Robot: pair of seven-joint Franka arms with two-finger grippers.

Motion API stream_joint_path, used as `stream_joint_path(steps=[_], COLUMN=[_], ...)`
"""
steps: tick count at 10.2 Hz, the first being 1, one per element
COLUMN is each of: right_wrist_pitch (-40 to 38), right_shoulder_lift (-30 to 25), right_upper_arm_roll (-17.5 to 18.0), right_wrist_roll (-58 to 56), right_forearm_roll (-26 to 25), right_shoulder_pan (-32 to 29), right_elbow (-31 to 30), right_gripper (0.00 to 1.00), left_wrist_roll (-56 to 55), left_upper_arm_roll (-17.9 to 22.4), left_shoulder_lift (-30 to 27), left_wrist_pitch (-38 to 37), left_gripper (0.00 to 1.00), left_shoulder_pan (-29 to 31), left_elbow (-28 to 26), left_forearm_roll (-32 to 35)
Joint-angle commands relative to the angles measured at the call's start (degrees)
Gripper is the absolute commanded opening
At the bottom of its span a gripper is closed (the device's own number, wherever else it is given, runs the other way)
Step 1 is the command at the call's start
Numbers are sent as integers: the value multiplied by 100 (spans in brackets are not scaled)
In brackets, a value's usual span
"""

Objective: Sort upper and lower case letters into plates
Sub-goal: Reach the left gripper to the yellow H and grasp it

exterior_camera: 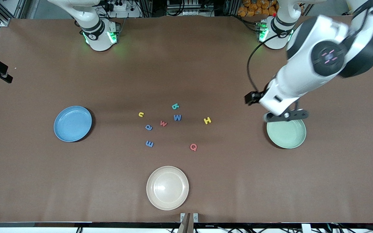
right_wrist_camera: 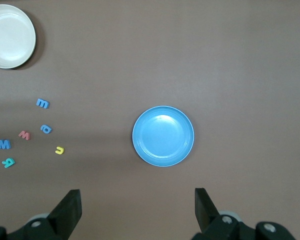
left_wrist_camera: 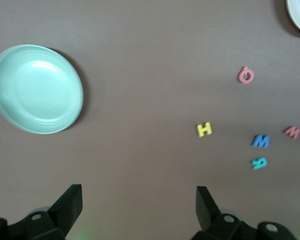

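Left end effector [left_wrist_camera: 139,200] hung over mint plate [exterior_camera: 286,133], jaws apart, empty. Right end effector [right_wrist_camera: 138,202] jaws apart, empty, over table [exterior_camera: 28,181] by blue plate [exterior_camera: 73,123]. Letters [exterior_camera: 177,117] lay mid-table between plates, none sorted. Your risk: thin, crowded letters; fingers could nudge neighbours or miss grip.

Left tool [left_wrist_camera: 139,210] and right tool [right_wrist_camera: 137,210] hang raised, fingers spread.

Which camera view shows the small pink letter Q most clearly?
The left wrist view: the small pink letter Q lies large and unobstructed on the brown table. The front view shows it smaller, between the cream plate and the yellow H. The right wrist view misses it.
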Motion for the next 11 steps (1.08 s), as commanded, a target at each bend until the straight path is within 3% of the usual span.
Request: stream_joint_path(steps=[1,3,6,11], right_wrist_pitch=[46,108,108,291], right_shoulder_lift=[140,158,228,790], right_upper_arm_roll=[48,48,48,48], right_wrist_roll=[-77,-77,-77,-77], right_forearm_roll=[-38,-4,49,23], right_shoulder_pan=[-49,-49,-49,-102], right_elbow=[68,68,68,68], right_gripper=[100,100,100,100], left_wrist_roll=[-726,-1762,-2266,-3592], left_upper_arm_roll=[1,45,54,72], left_shoulder_lift=[888,1548,2243,2834], left_wrist_pitch=[602,1208,1667,2667], left_gripper=[100,100,100,100], left_shoulder_pan=[-251,-542,-955,-1368], left_elbow=[143,117,90,81], left_forearm_roll=[-6,248,976,1207])
